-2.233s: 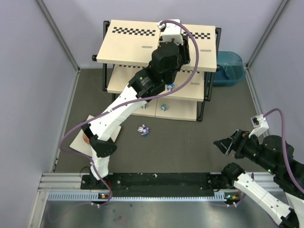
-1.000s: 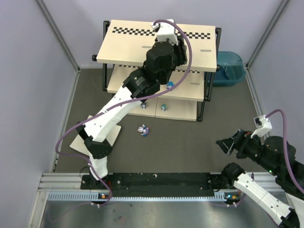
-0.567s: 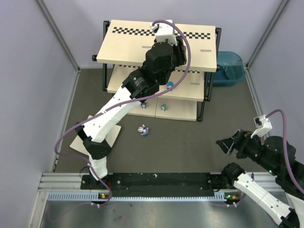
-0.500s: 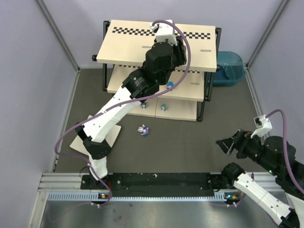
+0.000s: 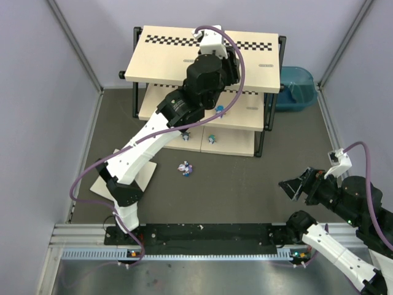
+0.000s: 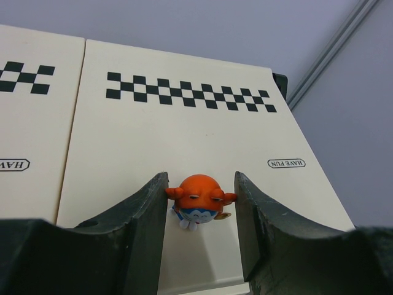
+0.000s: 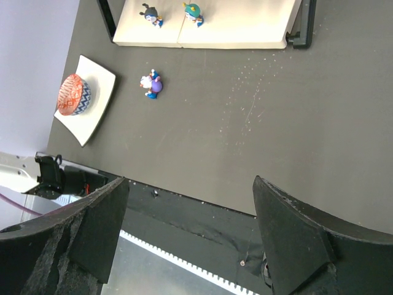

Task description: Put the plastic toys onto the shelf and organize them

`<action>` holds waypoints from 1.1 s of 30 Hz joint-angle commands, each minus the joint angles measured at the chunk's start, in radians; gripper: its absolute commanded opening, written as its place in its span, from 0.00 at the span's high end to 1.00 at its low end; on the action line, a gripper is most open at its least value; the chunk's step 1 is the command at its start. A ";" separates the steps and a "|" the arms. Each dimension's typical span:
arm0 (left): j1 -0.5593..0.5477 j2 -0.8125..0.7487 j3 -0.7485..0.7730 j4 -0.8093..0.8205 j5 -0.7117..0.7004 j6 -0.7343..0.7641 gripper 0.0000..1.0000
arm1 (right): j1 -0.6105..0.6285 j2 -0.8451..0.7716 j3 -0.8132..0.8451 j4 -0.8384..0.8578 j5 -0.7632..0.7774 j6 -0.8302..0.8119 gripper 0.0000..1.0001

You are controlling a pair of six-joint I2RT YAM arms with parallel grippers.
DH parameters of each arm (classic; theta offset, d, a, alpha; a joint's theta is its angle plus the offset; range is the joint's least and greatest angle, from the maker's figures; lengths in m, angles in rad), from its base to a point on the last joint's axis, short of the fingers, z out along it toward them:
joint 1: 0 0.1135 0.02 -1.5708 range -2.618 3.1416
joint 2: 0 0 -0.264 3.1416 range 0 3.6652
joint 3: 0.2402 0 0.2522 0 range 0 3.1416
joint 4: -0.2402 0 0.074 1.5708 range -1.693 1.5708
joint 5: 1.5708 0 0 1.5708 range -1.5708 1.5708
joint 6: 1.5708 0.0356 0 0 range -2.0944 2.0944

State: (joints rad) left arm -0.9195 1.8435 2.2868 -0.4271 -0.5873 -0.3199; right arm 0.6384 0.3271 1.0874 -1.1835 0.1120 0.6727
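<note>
Shelf top: orange toy pinched btwn left gripper fingers

The shelf boards were recorded as cream, with black-and-white checker strips. An orange-headed toy was noted with a blue-and-white body. On the dark grey table, a purple-headed toy, a white sheet and an orange-and-blue patterned bowl were logged.

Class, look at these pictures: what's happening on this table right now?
The left gripper holds an orange-headed toy at the shelf's top board. The right gripper hangs open and empty over the table. Two toys stand on the bottom board, one on the middle board, and a purple-headed toy lies on the table.
</note>
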 commanded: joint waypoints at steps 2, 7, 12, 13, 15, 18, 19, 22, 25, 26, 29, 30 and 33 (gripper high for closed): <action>0.008 -0.040 -0.006 0.010 0.018 -0.010 0.60 | -0.009 -0.008 0.005 -0.001 0.014 -0.005 0.17; 0.010 -0.035 -0.007 0.010 0.021 -0.011 0.56 | -0.008 -0.013 0.003 -0.002 0.014 -0.004 0.16; 0.010 -0.033 -0.007 0.016 0.021 -0.011 0.54 | -0.008 -0.013 0.003 -0.002 0.017 -0.005 0.16; 0.010 -0.033 -0.007 0.016 0.023 -0.013 0.54 | -0.008 -0.013 0.003 -0.001 0.017 -0.005 0.16; 0.011 -0.033 -0.007 0.016 0.021 -0.011 0.54 | -0.008 -0.011 0.003 -0.001 0.017 -0.004 0.15; 0.010 -0.032 -0.009 0.017 0.024 -0.011 0.52 | -0.011 -0.011 0.003 -0.004 0.018 -0.005 0.14; 0.011 -0.032 -0.009 0.017 0.024 -0.013 0.51 | -0.008 -0.013 0.003 -0.004 0.018 -0.004 0.14; 0.010 -0.030 -0.010 0.019 0.026 -0.013 0.50 | -0.009 -0.013 0.005 -0.005 0.017 -0.004 0.13; 0.011 -0.032 -0.015 0.019 0.023 -0.013 0.48 | -0.008 -0.014 0.003 -0.005 0.014 -0.002 0.13; 0.011 -0.032 -0.016 0.021 0.021 -0.015 0.47 | -0.011 -0.014 0.003 -0.004 0.012 -0.002 0.13; 0.011 -0.035 -0.021 0.025 0.021 -0.015 0.45 | -0.008 -0.014 0.005 -0.005 0.012 -0.004 0.12; 0.011 -0.033 -0.021 0.025 0.020 -0.012 0.45 | -0.008 -0.014 0.005 -0.005 0.012 -0.005 0.12; 0.011 -0.036 -0.024 0.028 0.018 -0.013 0.42 | -0.008 -0.011 0.008 -0.005 0.014 -0.004 0.11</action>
State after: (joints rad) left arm -0.9119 1.8435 2.2681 -0.4221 -0.5690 -0.3279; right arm 0.6384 0.3271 1.0874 -1.1835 0.1120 0.6731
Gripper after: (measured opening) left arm 0.561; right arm 0.882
